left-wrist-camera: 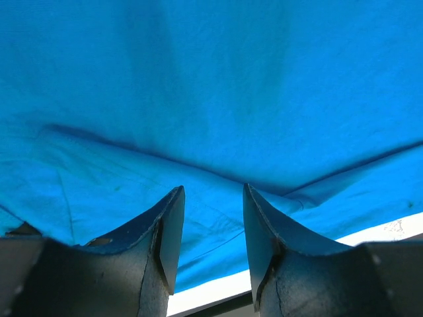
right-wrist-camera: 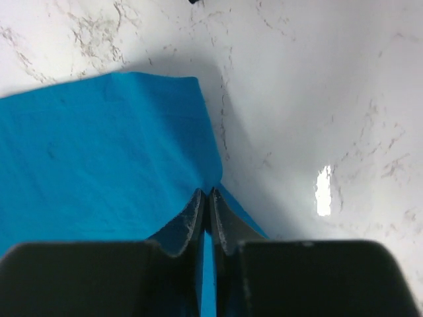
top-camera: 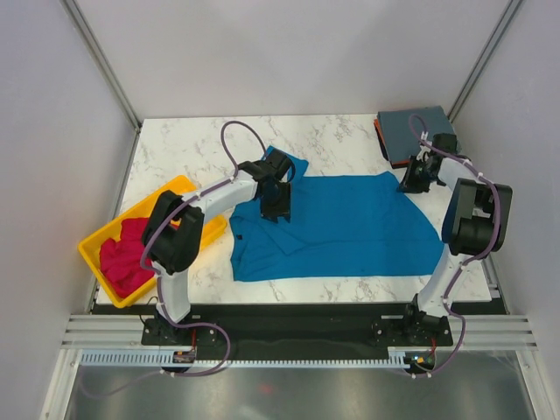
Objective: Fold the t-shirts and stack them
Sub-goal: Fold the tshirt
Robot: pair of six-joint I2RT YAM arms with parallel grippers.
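Note:
A bright blue t-shirt (top-camera: 350,227) lies spread across the middle of the marble table, one sleeve folded up at its back left. My left gripper (top-camera: 276,210) is over the shirt's left part near that sleeve. It is open (left-wrist-camera: 213,198), with blue cloth (left-wrist-camera: 211,99) below the jaws and nothing between them. My right gripper (top-camera: 411,182) is at the shirt's back right corner. Its fingers (right-wrist-camera: 209,198) are pressed together on the blue cloth's edge (right-wrist-camera: 99,165). A magenta-red t-shirt (top-camera: 127,254) lies bunched in the tray. A slate grey-blue t-shirt (top-camera: 411,131) lies folded at the back right on an orange one (top-camera: 380,133).
The yellow tray (top-camera: 164,187) sits at the table's left edge, beside the left arm. Bare marble (top-camera: 350,140) shows behind the blue shirt and along the front edge. White walls close in the table on three sides.

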